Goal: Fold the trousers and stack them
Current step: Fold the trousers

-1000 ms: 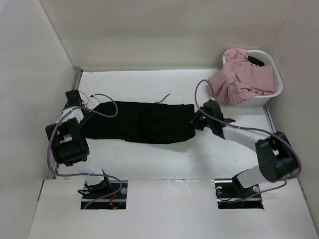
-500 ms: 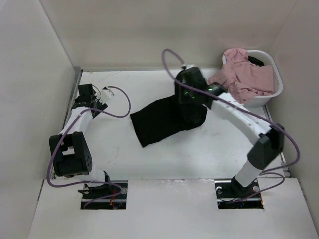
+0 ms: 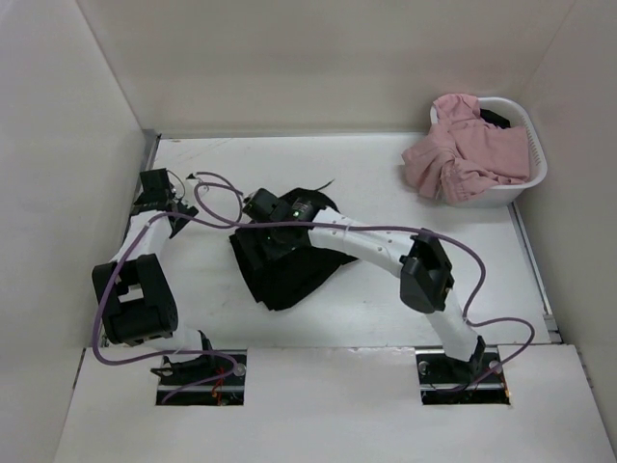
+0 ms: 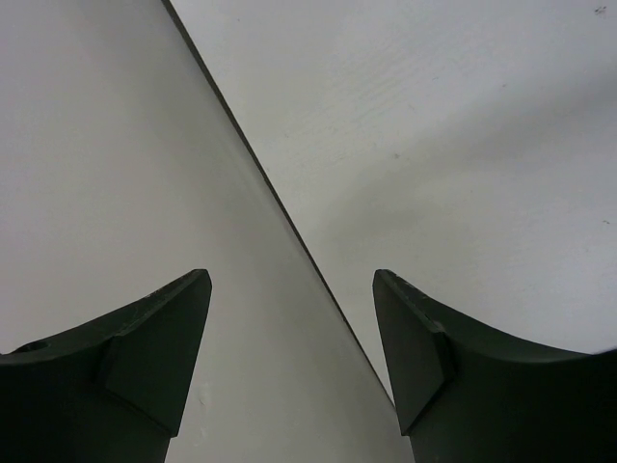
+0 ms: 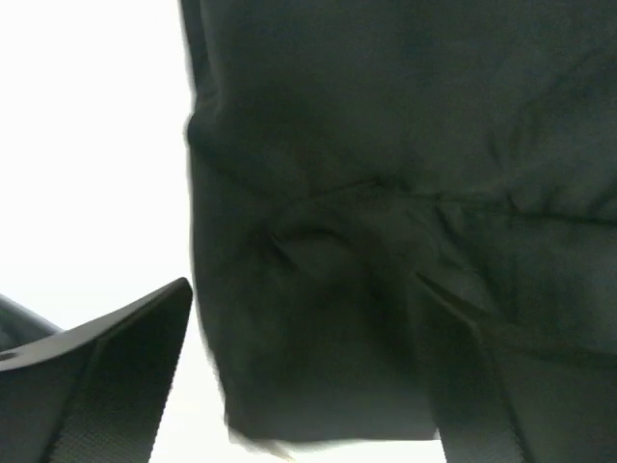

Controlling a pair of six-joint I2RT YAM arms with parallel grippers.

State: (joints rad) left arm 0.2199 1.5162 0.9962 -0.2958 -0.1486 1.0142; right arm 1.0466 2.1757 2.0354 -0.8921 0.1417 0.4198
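Observation:
The black trousers (image 3: 286, 265) lie in a folded heap on the white table, left of centre, with a thin drawstring (image 3: 323, 185) trailing at their far edge. My right arm reaches across to the left. Its gripper (image 3: 258, 214) hovers over the heap's left part. In the right wrist view the gripper (image 5: 308, 386) is open, and the trousers (image 5: 386, 174) lie below the jaws, not pinched. My left gripper (image 3: 154, 183) is by the left wall, apart from the trousers. It stands open (image 4: 289, 357) with nothing between its fingers.
A white basket (image 3: 536, 154) at the back right holds pink clothes (image 3: 468, 145) that spill over its rim. The left wall meets the table along a dark seam (image 4: 280, 207) right in front of the left gripper. The arms' cables loop over the table near the trousers.
My right gripper carried the trousers' right end up and over to the left, folding them into a shorter heap, then opened and let go. The left gripper stayed near the left wall.

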